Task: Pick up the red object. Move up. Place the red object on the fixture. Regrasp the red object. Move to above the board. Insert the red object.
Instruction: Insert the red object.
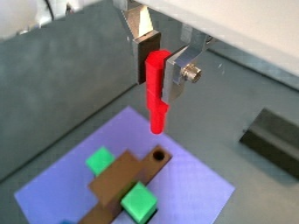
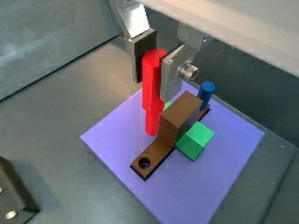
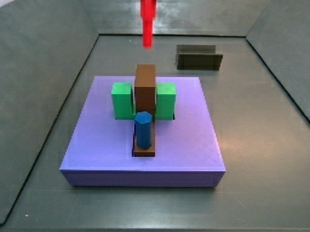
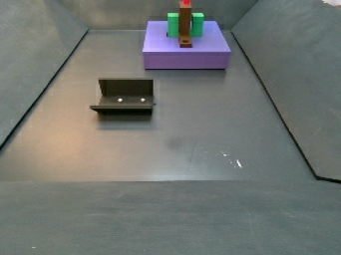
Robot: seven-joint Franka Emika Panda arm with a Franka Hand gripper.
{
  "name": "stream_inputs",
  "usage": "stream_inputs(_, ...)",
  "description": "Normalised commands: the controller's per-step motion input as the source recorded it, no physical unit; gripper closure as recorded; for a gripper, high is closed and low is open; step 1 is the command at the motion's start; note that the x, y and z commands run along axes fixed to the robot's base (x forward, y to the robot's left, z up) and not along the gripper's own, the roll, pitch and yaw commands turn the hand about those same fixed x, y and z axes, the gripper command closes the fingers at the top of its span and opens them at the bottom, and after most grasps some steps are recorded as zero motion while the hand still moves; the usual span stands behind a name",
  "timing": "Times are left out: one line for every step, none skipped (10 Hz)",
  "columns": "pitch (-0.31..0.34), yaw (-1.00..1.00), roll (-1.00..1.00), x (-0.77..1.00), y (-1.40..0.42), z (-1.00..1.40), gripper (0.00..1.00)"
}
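The gripper [image 1: 156, 66] hangs above the board [image 2: 239, 153], its two silver fingers [image 1: 181, 72] clamped on the upper end of the red object [image 1: 156, 96], which hangs straight down between them with its lower half free. In both wrist views the peg's tip sits over the brown block [image 2: 170, 133], near the end of that block where a round hole [image 2: 143, 163] shows; whether the tip is exactly over the hole cannot be told. In a side view only the peg [image 3: 148, 22] shows, high above the far edge of the board [image 3: 85, 136], and the gripper itself is cut off. Green blocks [image 3: 122, 100] flank the brown block [image 3: 147, 100] and a blue cylinder [image 3: 143, 130] stands at its near end. The fixture [image 4: 124, 96] sits empty on the floor, well apart from the board. The peg looks rigid and light, probably hard plastic with smooth sides, so it may slip or tilt in the pads if its tip catches the hole's rim. The hold high on its shaft seems right, since it leaves the lower part clear to enter. The step in hand looks like lining up before insertion.
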Motion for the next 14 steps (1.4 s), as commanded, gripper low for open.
stream_inputs(-0.167, 0.20, 0.07, 0.10, 0.00, -0.71, 1.00)
stream_inputs(-0.077, 0.14, 0.08, 0.24, 0.09, -0.63, 1.00)
stream_inputs(-0.077, 0.10, 0.00, 0.21, 0.20, -0.69, 1.00)
stream_inputs(-0.044, 0.11, 0.00, 0.09, 0.17, -0.66, 1.00)
stream_inputs(-0.003, 0.11, 0.00, 0.00, 0.08, -0.35, 1.00)
stream_inputs(0.000, 0.03, 0.00, -0.09, 0.10, -0.19, 1.00)
stream_inputs(0.000, 0.00, -0.03, -0.20, 0.12, -0.27, 1.00)
stream_inputs(0.000, 0.00, -0.01, -0.26, 0.09, -0.16, 1.00)
stream_inputs(0.000, 0.00, -0.02, -0.25, 0.14, -0.13, 1.00)
stream_inputs(0.000, 0.00, -0.02, -0.15, 0.02, -0.10, 1.00)
stream_inputs(0.000, 0.01, -0.07, -0.01, 0.00, -0.03, 1.00)
stream_inputs(0.000, 0.02, -0.10, 0.00, 0.00, -0.06, 1.00)
stream_inputs(0.001, 0.04, -0.11, 0.02, 0.00, 0.00, 1.00)
stream_inputs(0.024, 0.04, -0.08, 0.14, 0.00, 0.00, 1.00)
